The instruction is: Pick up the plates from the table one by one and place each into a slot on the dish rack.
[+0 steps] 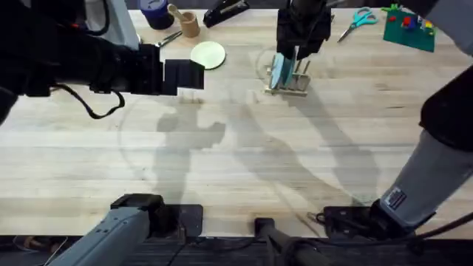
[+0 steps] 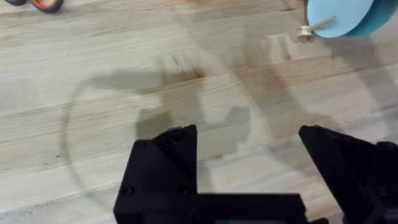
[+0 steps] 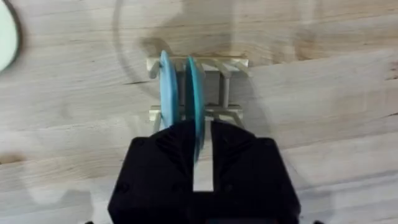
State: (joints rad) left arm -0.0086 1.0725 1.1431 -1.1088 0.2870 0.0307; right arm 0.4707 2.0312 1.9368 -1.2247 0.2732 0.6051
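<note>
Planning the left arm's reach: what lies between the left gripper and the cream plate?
Overhead, bare table between left gripper and cream plate.

The wide light wooden table [image 1: 244, 170] has a matt butcher-block plank grain, smooth, with faint ring marks. The small pale wooden dish rack [image 3: 227, 87], upper middle of the right wrist view, is bare dowel wood. Two blue round plates [image 3: 168, 90] standing in it look smooth and faintly glossy. The cream round plate [image 1: 208, 55] looks smooth and matt.

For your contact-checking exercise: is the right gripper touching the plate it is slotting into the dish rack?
Touching. The right wrist view shows the right gripper opening around the rim of the darker blue plate, which stands upright in the dish rack.
</note>
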